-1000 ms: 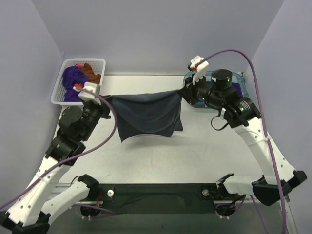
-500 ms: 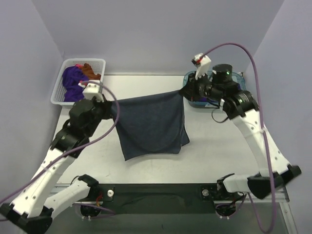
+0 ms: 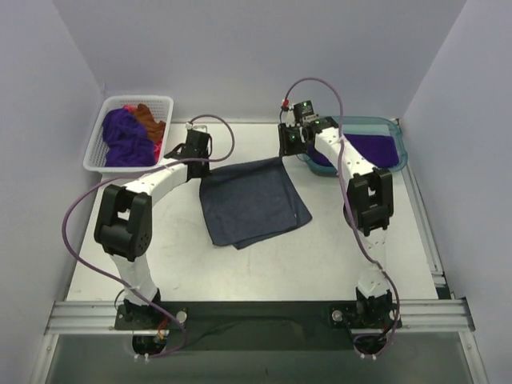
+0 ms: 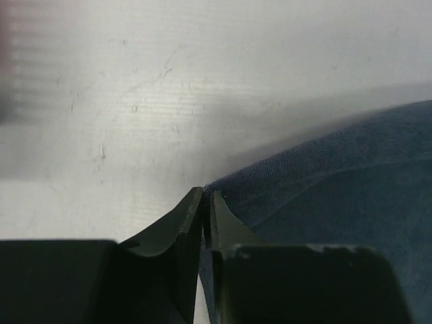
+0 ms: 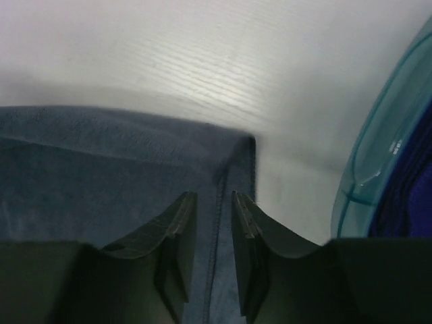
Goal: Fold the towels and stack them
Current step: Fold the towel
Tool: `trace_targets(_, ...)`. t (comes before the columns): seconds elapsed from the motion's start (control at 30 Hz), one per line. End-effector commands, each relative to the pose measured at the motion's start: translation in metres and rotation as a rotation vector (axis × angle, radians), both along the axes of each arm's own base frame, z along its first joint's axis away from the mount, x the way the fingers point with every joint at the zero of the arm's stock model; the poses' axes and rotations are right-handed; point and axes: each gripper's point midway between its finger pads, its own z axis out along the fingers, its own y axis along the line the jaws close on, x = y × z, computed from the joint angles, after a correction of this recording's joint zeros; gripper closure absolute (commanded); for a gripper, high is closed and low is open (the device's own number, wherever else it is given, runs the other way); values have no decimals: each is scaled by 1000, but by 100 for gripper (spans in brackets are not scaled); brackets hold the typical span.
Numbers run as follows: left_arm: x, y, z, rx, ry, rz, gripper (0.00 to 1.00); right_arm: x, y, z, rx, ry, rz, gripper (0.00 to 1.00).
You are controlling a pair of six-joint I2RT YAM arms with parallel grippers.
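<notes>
While left pincer (image 4: 206, 194) pinches slate-blue towel (image 3: 254, 200) corner and right pincer (image 5: 212, 196) gapes around hem: best open both, lift straight up.

Bare table (image 3: 264, 272) is lying open on the near side of the slate towel (image 3: 252, 200) — the white basket (image 3: 94, 148) is crowding the far-left corner, the teal tub (image 3: 400, 148) the far-right.

Towel (image 3: 252, 200): soft matt blue-grey cloth, fine nap, stitched hem. Table (image 3: 240, 272) under towel: matt white, faintly scratched. Tub (image 3: 384, 120) right of towel: glossy translucent teal plastic. Basket (image 3: 148, 98) left of towel: white plastic lattice.
</notes>
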Motion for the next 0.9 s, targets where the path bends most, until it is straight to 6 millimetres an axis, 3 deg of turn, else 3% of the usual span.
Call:
trace_targets(0.0, 51, -10, 61, -90, -188, 25, 78, 26, -25, 64, -67, -180, -124, 67)
trace_targets(0.03, 56, -13, 65, -97, -197, 22, 58, 24, -27, 66, -71, -183, -131, 60)
trace_targets(0.1, 61, -16, 83, -115, -234, 20, 31, 17, -32, 80, -71, -206, -138, 51)
trace_targets(0.13, 60, -16, 94, -123, -253, 16, 15, 10, -36, 73, -87, -187, -147, 43)
trace_targets(0.17, 59, -15, 101, -128, -262, 21, 8, 3, -40, 72, -91, -177, -153, 41)
trace_targets(0.2, 56, -11, 104, -127, -268, 41, 4, -6, -43, 87, -77, -197, -169, 40)
trace_targets(0.23, 48, -6, 113, -127, -275, 60, 3, -18, -46, 72, -81, -154, -174, 40)
trace_targets(0.3, 36, 3, 114, -129, -261, 118, 3, -36, -48, 83, -48, -153, -184, 40)
trace_targets(0.33, 21, 8, 118, -132, -237, 138, 3, -54, -49, 62, -36, -84, -189, 40)
trace_targets(0.37, 12, 8, 115, -157, -213, 164, 2, -64, -50, 68, -20, -84, -194, 41)
trace_targets(0.43, -20, 8, 101, -180, -129, 162, 3, -85, -55, 53, -6, -29, -230, 42)
trace_targets(0.47, -33, 4, 96, -213, -102, 175, 3, -103, -63, 35, -17, 22, -253, 44)
trace_targets(0.5, -44, -4, 93, -244, -78, 150, 7, -110, -66, 27, -10, 42, -270, 47)
trace_targets(0.53, -67, -17, 83, -251, -49, 113, 9, -128, -70, 3, -8, 109, -294, 50)
trace_targets(0.57, -77, -27, 82, -271, -42, 101, 12, -134, -71, 1, 11, 115, -310, 53)
trace_targets(0.6, -88, -38, 78, -273, -30, 68, 19, -135, -70, -4, 34, 113, -317, 65)
trace_targets(0.63, -99, -47, 74, -273, -25, 38, 22, -140, -68, -11, 55, 133, -323, 70)
trace_targets(0.67, -112, -69, 72, -278, -14, -19, 24, -144, -67, -16, 77, 151, -341, 73)
trace_targets(0.7, -118, -78, 68, -277, -5, -39, 28, -152, -69, -30, 78, 181, -355, 75)
trace_targets(0.87, -137, -117, 29, -253, 67, -125, 30, -159, -67, -62, 134, 224, -409, 83)
